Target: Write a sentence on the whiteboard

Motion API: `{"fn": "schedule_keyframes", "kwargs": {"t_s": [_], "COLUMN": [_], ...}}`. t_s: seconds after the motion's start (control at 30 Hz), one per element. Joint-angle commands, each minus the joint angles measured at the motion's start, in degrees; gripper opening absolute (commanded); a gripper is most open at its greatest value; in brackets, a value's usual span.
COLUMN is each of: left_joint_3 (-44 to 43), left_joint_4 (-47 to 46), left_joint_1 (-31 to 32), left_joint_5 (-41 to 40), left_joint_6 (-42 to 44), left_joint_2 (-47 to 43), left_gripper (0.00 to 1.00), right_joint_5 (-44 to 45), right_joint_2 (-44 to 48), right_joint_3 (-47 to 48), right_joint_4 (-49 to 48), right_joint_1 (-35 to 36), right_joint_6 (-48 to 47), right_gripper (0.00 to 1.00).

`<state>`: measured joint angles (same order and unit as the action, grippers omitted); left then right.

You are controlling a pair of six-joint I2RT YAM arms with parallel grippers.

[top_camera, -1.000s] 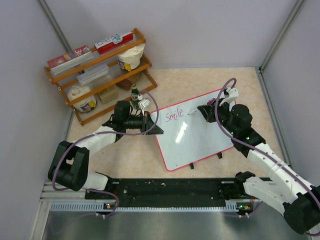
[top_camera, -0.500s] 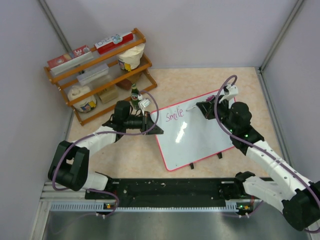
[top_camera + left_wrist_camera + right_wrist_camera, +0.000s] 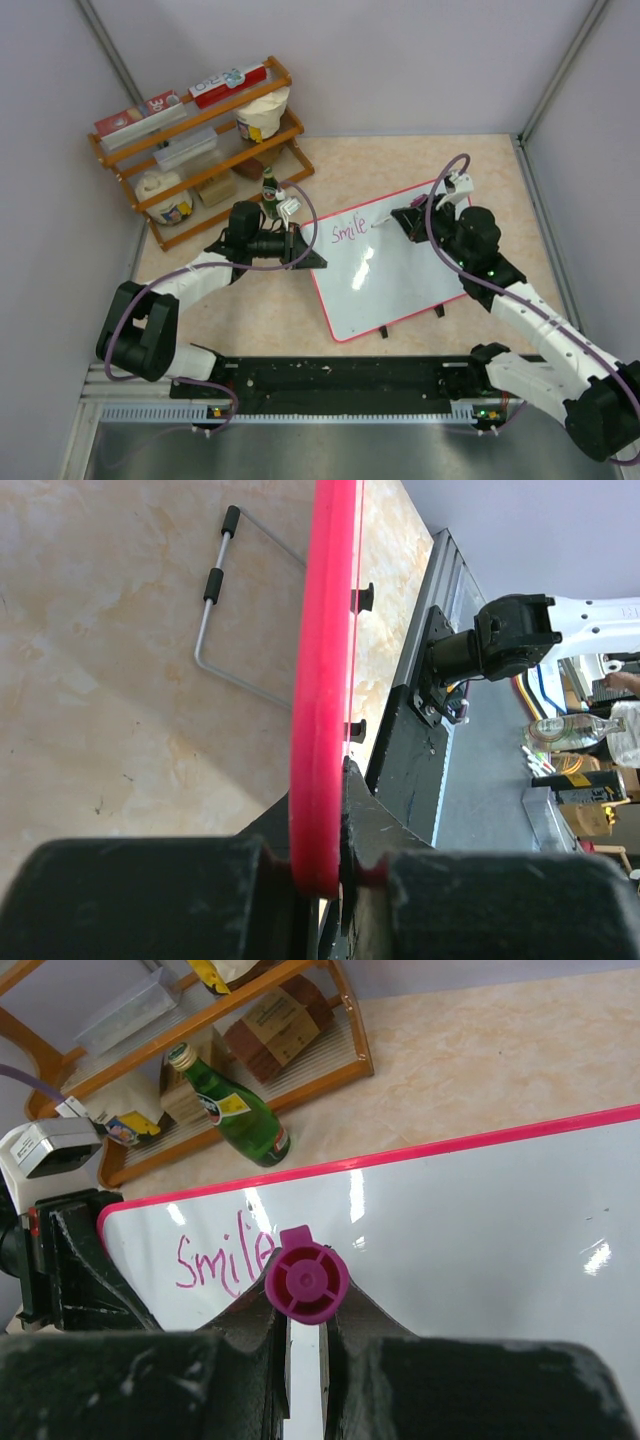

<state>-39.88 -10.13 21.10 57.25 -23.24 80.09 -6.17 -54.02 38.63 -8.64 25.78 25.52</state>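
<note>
Whiteboard (image 3: 400,270): long axis left-right, right end skewed farther. My left tool (image 3: 299,246) pinches its left frame; right tool (image 3: 402,220) pinches magenta marker (image 3: 305,1282) beside sentence (image 3: 350,230).

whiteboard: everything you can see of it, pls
The whiteboard is a large glossy white rectangle with a thin red-pink frame, rounded corners and small black feet at its near edge. It sits skewed on the beige table, right of centre. Pink handwriting reading "Smile" sits near its far left corner. The left gripper is clamped on its left edge. The right gripper holds a magenta marker just past the word; contact is unclear.
</note>
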Motion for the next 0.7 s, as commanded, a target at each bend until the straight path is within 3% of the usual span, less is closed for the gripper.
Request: {"fn": "schedule_keyframes", "kwargs": {"t_s": [0.0, 0.43, 0.67], "left_joint_3": [2.79, 2.96, 2.79], "left_joint_4": [7.58, 7.32, 7.49], "left_joint_1": [2.28, 2.28, 2.28], "left_joint_5": [-8.12, -8.04, -8.03], "left_joint_6": [13.49, 13.40, 13.75], "left_joint_2": [2.26, 2.35, 2.35], "left_gripper": [0.00, 0.00, 0.00], "right_joint_5": [0.11, 0.63, 4.85], "right_joint_2": [0.49, 5.76, 3.66], "right_joint_3": [-1.28, -0.32, 3.73], "right_joint_4": [-0.50, 0.12, 0.73], "right_joint_1": [-0.38, -0.47, -0.47], "right_joint_6": [-1.52, 1.81, 0.85], "right_gripper": [0.00, 0.00, 0.00]}}
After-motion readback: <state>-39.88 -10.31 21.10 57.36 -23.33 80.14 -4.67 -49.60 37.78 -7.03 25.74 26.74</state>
